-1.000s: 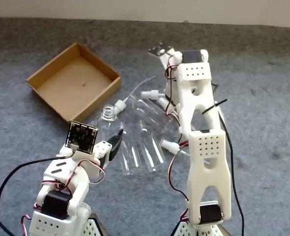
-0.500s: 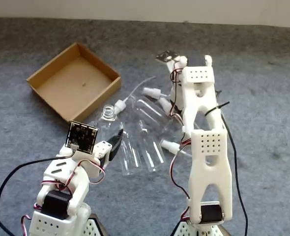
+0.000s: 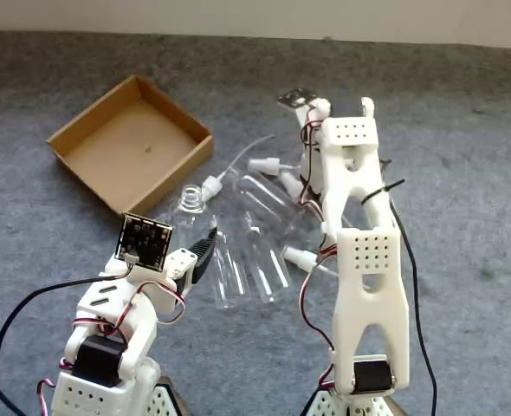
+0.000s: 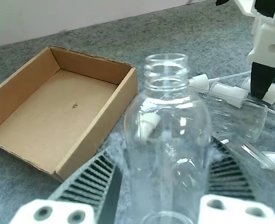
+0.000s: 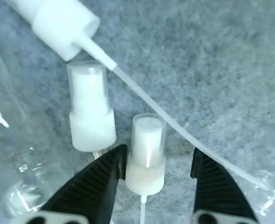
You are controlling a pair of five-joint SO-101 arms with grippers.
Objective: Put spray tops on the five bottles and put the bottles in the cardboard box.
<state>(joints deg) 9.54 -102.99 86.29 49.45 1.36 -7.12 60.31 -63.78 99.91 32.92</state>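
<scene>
white spray top [image 5: 147, 156] inside the spread right tool [image 5: 159, 156], clear bottle [image 4: 168, 116] pinched in the left tool [image 4: 161, 179]

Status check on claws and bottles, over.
Left claw shut on uncapped bottle. Right claw open, straddling a spray top. Second spray top crowds alongside.
</scene>
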